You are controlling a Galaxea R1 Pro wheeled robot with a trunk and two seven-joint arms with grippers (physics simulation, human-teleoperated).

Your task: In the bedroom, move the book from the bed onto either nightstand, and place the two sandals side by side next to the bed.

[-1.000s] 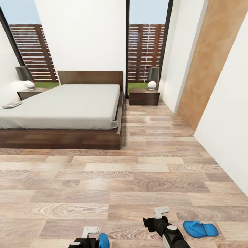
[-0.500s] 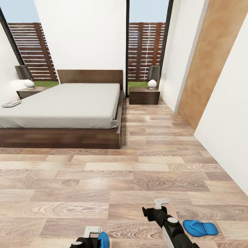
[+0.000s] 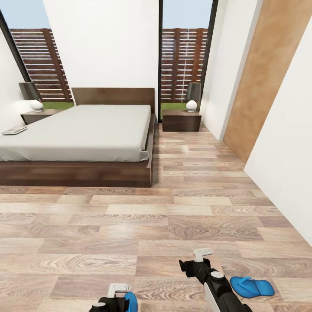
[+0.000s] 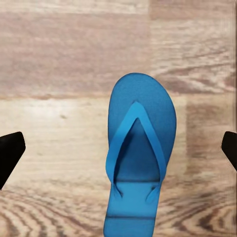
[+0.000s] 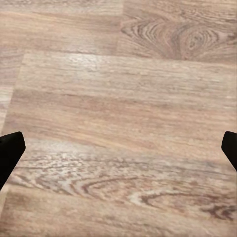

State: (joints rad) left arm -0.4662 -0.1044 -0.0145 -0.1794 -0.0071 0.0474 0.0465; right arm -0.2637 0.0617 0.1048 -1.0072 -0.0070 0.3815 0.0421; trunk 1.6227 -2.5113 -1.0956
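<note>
Open floor (image 3: 130, 225), bed (image 3: 78, 173) far ahead

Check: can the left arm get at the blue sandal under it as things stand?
Probably yes. The sandal lies flat on bare floor, centred between the open left end effector's fingers, with nothing in between.

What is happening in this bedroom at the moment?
A two-armed robot stands on the wood floor, away from the bed. Its open left gripper hangs over one blue sandal; the other sandal lies beside the open right gripper. Neither is grasped. The book lies on the mattress.
</note>
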